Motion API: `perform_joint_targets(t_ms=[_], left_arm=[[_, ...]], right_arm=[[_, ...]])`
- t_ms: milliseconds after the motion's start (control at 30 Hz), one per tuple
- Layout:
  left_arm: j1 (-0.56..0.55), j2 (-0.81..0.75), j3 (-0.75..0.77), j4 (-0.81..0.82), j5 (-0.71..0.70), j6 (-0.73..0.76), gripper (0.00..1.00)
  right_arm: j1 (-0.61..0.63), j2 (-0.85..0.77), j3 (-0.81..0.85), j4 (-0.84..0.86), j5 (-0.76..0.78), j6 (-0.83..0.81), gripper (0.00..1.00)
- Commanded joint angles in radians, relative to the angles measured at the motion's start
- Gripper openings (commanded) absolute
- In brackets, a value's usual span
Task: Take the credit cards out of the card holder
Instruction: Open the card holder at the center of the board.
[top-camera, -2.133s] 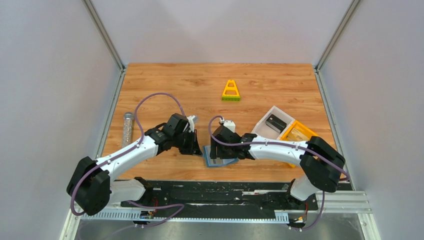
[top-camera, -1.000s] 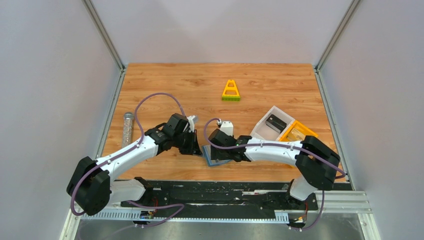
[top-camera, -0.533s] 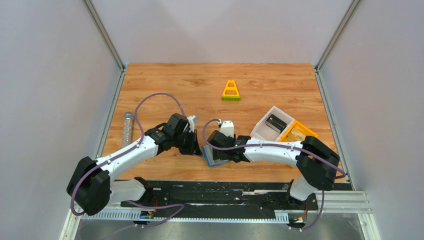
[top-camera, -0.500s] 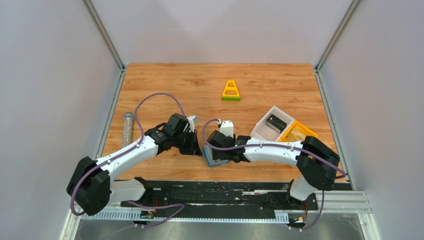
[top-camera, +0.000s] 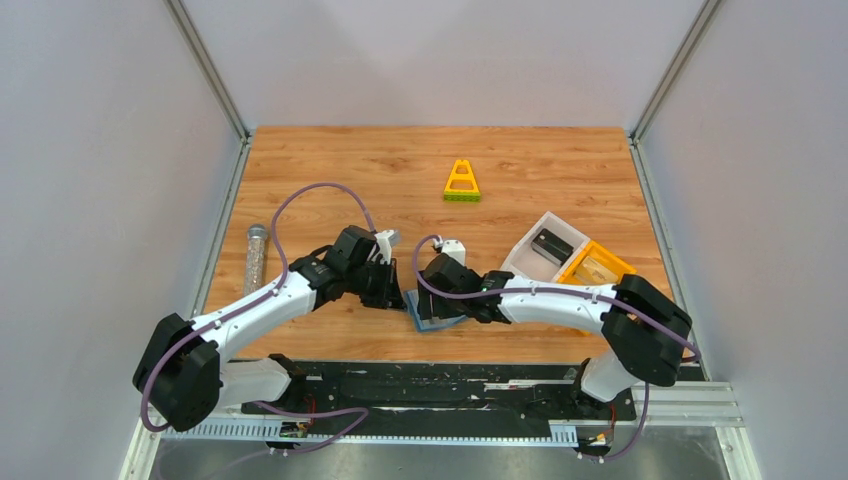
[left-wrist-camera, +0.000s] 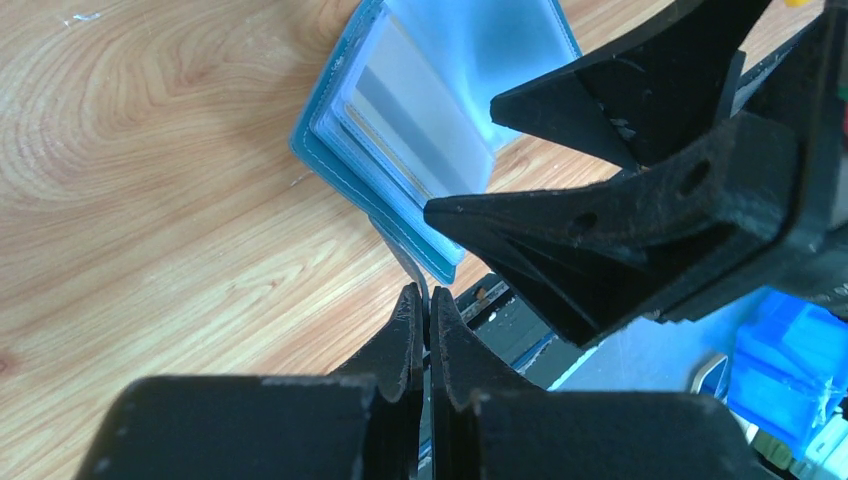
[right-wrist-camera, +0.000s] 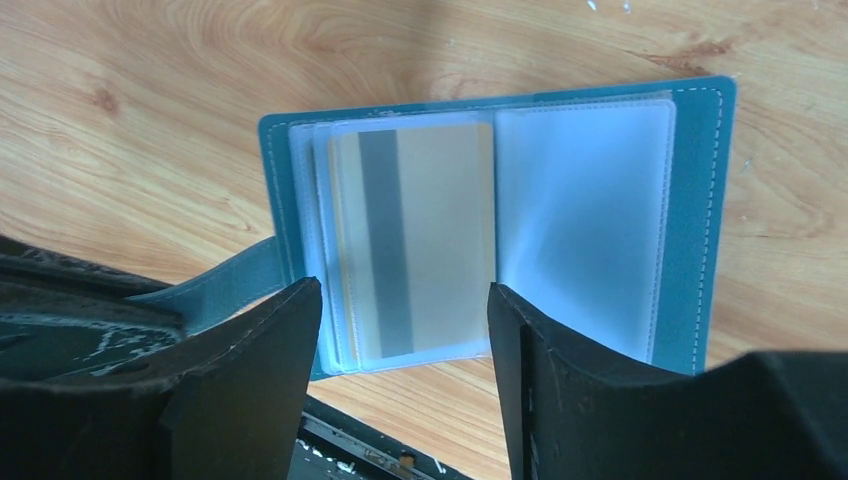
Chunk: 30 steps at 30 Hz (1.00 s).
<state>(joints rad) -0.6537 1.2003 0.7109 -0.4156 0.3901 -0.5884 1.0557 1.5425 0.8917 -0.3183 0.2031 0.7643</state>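
The blue card holder (top-camera: 428, 318) lies open on the wood near the front edge, its clear sleeves (right-wrist-camera: 590, 220) facing up. A pale credit card (right-wrist-camera: 415, 240) with a grey stripe sits inside the left sleeve. My left gripper (left-wrist-camera: 425, 300) is shut on the holder's tab (right-wrist-camera: 220, 285), at the holder's left side (top-camera: 393, 297). My right gripper (right-wrist-camera: 405, 300) hovers open just above the holder, one finger on each side of the card sleeve, holding nothing. In the left wrist view the right gripper (left-wrist-camera: 462, 155) shows over the holder (left-wrist-camera: 400, 110).
A white bin (top-camera: 522, 256) holding a dark card-like piece (top-camera: 551, 245) stands to the right, with a yellow bin (top-camera: 611, 262) against it. A yellow triangular toy (top-camera: 462, 182) lies further back and a grey tube (top-camera: 256, 258) at the left edge. A black rail runs along the near edge.
My right gripper has stayed as open over the card holder and shifted slightly right. The left gripper has stayed shut on the tab.
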Motion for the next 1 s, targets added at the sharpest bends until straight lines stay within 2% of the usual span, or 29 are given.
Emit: perform_joint_targets(t_ms=[0,333,767,967], left_arm=[[0.001,-0.017,0.016,0.037,0.025,0.036,0.00],[0.002,-0.009,0.029,0.019,0.021,0.039,0.00],[0.001,0.000,0.042,0.010,0.015,0.043,0.00],[0.001,0.003,0.051,0.000,0.007,0.064,0.00]], right_arm=[[-0.021,-0.011,-0.023,0.078,-0.052,-0.016,0.62],[-0.024,0.026,-0.016,0.037,0.023,-0.010,0.52],[-0.023,0.021,-0.010,-0.012,0.114,0.001,0.52],[-0.025,-0.009,0.004,0.046,-0.020,-0.050,0.56]])
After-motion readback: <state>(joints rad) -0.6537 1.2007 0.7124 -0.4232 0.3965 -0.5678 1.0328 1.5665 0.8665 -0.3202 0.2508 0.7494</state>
